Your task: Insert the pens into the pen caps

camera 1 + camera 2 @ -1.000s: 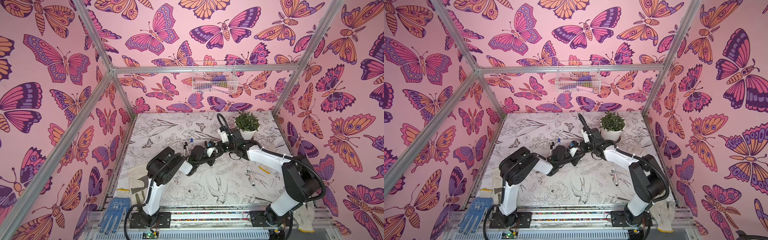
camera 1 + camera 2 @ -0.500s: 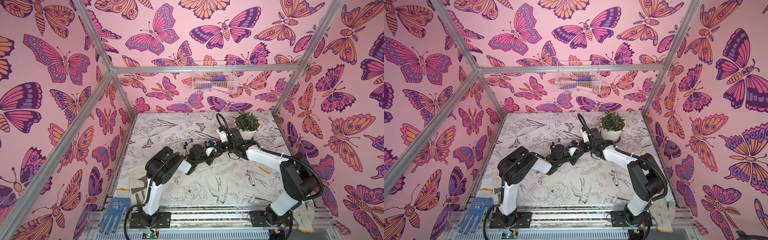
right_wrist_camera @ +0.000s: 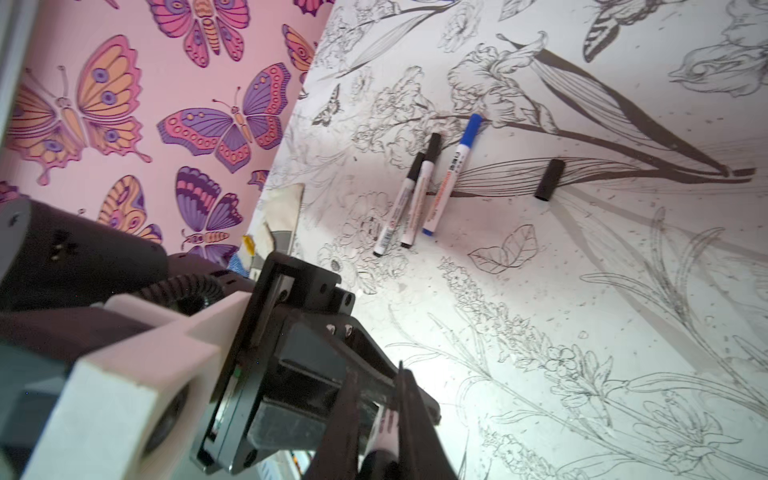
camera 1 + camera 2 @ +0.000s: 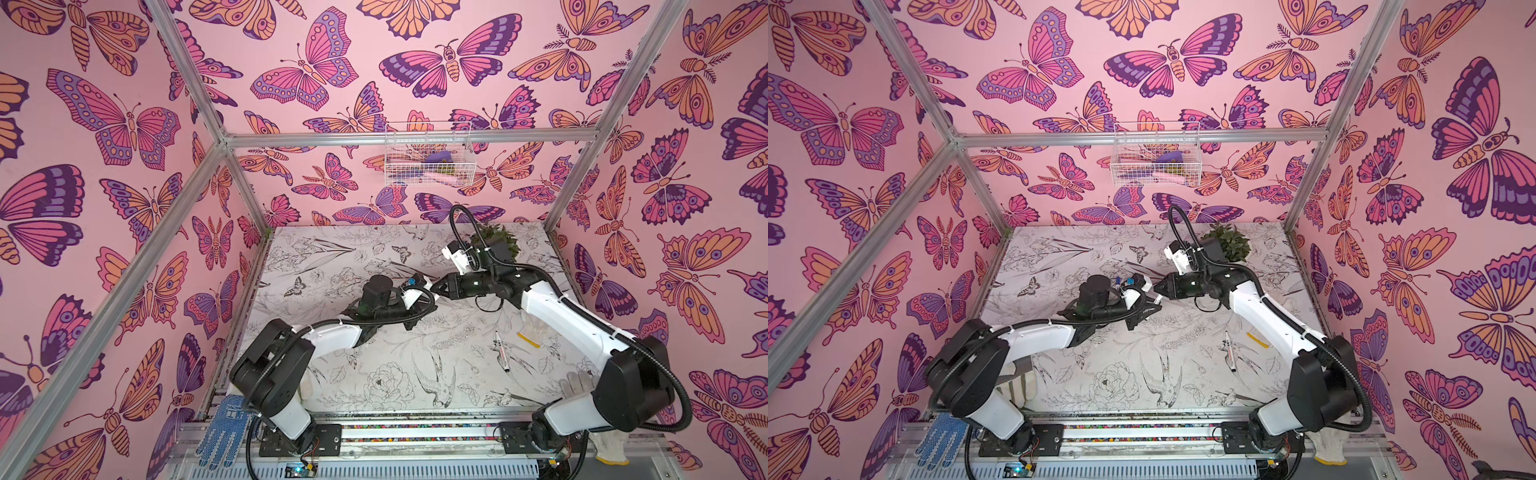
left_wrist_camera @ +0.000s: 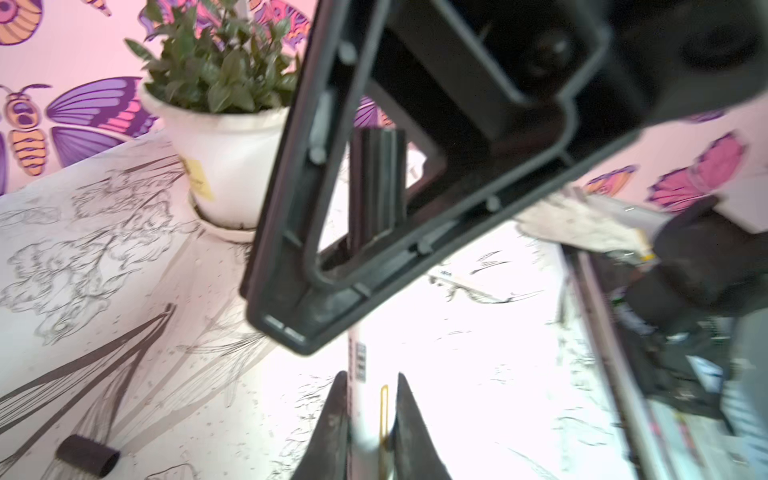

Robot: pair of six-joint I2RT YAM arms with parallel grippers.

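Pinched in the left gripper (image 5: pixel 370 386), the pen (image 5: pixel 360 357) looks light, stiff and slick, best held mid-barrel, while the right gripper (image 3: pixel 380 428) squeezes the black cap (image 5: pixel 376 187).

Pink butterfly walls (image 4: pixel 332 50); white floral-sketch table (image 4: pixel 332 257); blue-capped pen (image 3: pixel 452 174).

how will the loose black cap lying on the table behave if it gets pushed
The black cap is a short cylinder lying on its side on the table, so a sideways push would probably roll it. It looks like small hollow plastic, so likely light and stiff.
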